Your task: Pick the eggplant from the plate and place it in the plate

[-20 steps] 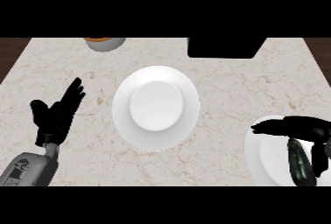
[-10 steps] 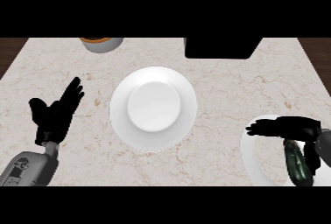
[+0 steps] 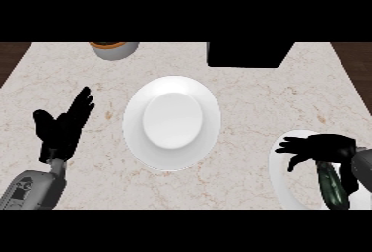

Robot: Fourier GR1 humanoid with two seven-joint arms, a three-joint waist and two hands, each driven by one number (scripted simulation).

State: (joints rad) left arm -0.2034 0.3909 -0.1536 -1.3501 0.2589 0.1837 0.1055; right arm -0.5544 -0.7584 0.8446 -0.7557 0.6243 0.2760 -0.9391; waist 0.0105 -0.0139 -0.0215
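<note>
Hovering over a white plate at the tabletop's right edge, the right robot hand spreads relaxed fingers beside the dark eggplant (lying on that plate). The left robot hand rests open. A second plate sits centre.

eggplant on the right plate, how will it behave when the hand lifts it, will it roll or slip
The dark, glossy, elongated eggplant looks rounded, so it may roll on the white plate. Its shiny skin suggests it could slip. It probably stays stiff. The right hand hovers above it, fingers spread.
</note>
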